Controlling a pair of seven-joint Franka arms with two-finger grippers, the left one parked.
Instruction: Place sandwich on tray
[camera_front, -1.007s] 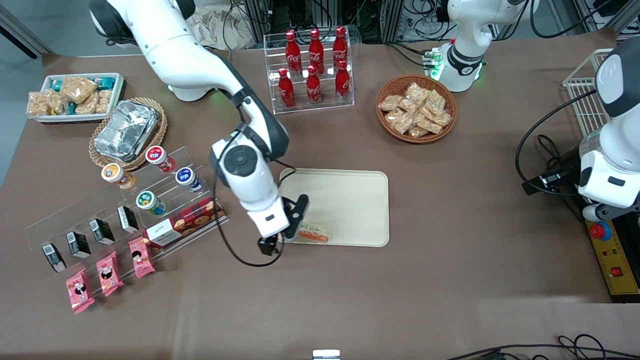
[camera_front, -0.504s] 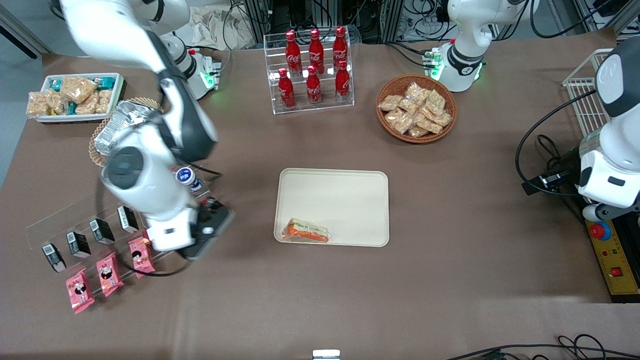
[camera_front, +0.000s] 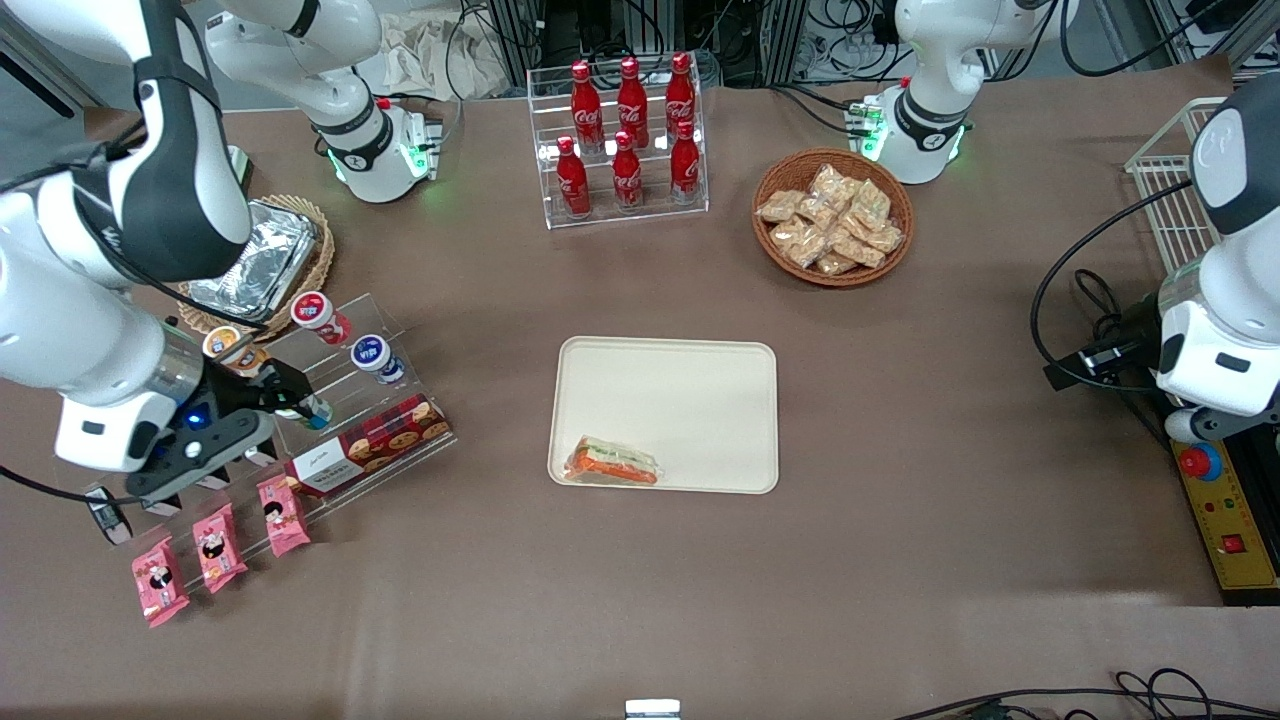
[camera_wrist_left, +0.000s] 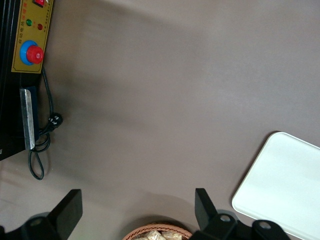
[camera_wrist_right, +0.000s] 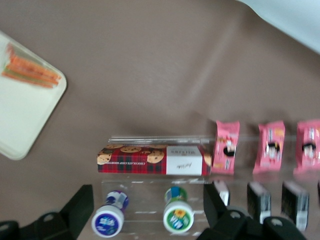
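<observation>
The sandwich (camera_front: 612, 463), a clear-wrapped wedge with orange and green layers, lies flat on the cream tray (camera_front: 690, 395), in the tray's corner nearest the front camera at the working arm's end. It also shows in the right wrist view (camera_wrist_right: 31, 71) on the tray (camera_wrist_right: 22, 112). My right gripper (camera_front: 262, 395) is open and empty. It hangs above the clear acrylic shelf of small cups, well away from the tray toward the working arm's end of the table. In the right wrist view the gripper (camera_wrist_right: 148, 212) has its fingers spread wide over two cups.
A red cookie box (camera_front: 370, 445), pink snack packets (camera_front: 215, 545) and black cartons (camera_wrist_right: 260, 195) lie by the acrylic shelf. A foil container (camera_front: 262, 255) sits in a flat basket. A cola bottle rack (camera_front: 625, 130) and a wicker snack basket (camera_front: 832, 215) stand farther from the camera.
My gripper let go of the sandwich on the tray, then swung away to above the acrylic shelf at the working arm's end. The sandwich has stayed where it was left.
</observation>
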